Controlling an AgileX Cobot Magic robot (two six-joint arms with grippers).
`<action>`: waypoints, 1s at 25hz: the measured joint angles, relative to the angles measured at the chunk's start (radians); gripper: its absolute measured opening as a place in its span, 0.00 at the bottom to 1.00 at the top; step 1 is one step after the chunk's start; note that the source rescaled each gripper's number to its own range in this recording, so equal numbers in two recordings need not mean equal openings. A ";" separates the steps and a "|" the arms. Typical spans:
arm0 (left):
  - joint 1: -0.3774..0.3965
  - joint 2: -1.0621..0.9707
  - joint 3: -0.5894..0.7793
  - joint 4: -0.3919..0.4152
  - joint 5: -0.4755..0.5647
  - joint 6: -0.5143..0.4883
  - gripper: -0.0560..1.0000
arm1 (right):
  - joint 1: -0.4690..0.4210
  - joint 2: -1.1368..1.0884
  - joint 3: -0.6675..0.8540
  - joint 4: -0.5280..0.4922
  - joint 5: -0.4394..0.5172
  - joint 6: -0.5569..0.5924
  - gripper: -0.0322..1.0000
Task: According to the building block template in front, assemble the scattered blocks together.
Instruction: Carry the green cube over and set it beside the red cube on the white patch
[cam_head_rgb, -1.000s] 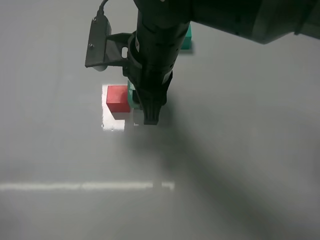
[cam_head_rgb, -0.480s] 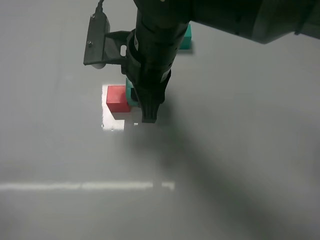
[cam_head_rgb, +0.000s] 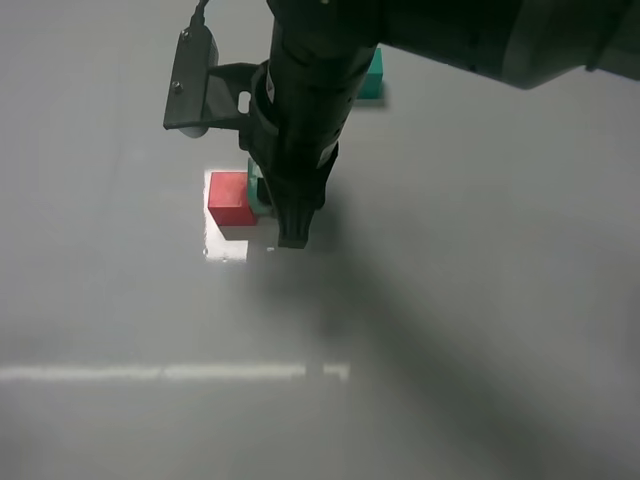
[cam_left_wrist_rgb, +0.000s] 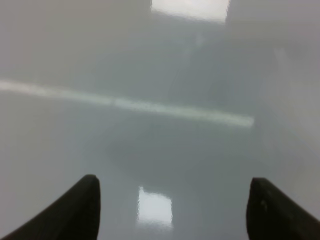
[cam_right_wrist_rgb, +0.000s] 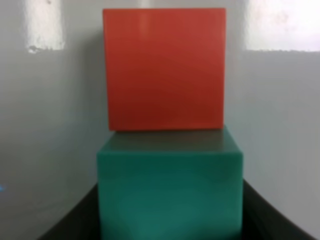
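While the right gripper (cam_head_rgb: 290, 215) is lowered over the middle of the table (cam_head_rgb: 480, 300), a green cube (cam_right_wrist_rgb: 170, 192) is held between its jaws, both dark fingers (cam_right_wrist_rgb: 75, 222) being pressed against the cube's sides in the right wrist view. The red cube (cam_head_rgb: 231, 198) is seen resting on the table directly beside the gripper, on a bright patch of reflected light. In the right wrist view the red cube (cam_right_wrist_rgb: 164, 67) is shown directly ahead of the green one, face to face with it; the two appear to touch, though a thin shadowed seam is visible between them and full contact cannot be confirmed. In the high view the green cube (cam_head_rgb: 257, 190) is mostly hidden by the arm, only a sliver being visible against the red cube's side.

The template (cam_head_rgb: 372, 76) is found farther back on the table, well apart from the cubes; only its green end is visible past the arm.

The left gripper (cam_left_wrist_rgb: 172, 210) is shown over bare table, its jaws spread wide with nothing between them. No container is seen in any view.
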 joint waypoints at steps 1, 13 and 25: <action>0.000 0.000 0.000 0.000 0.000 0.000 0.56 | 0.000 0.005 0.000 0.002 -0.001 0.000 0.03; 0.000 0.000 0.000 0.000 0.000 0.000 0.56 | 0.000 0.030 0.000 -0.010 -0.028 0.007 0.03; 0.000 0.000 0.000 0.000 0.000 0.000 0.56 | 0.000 0.031 0.000 -0.009 -0.030 0.013 0.05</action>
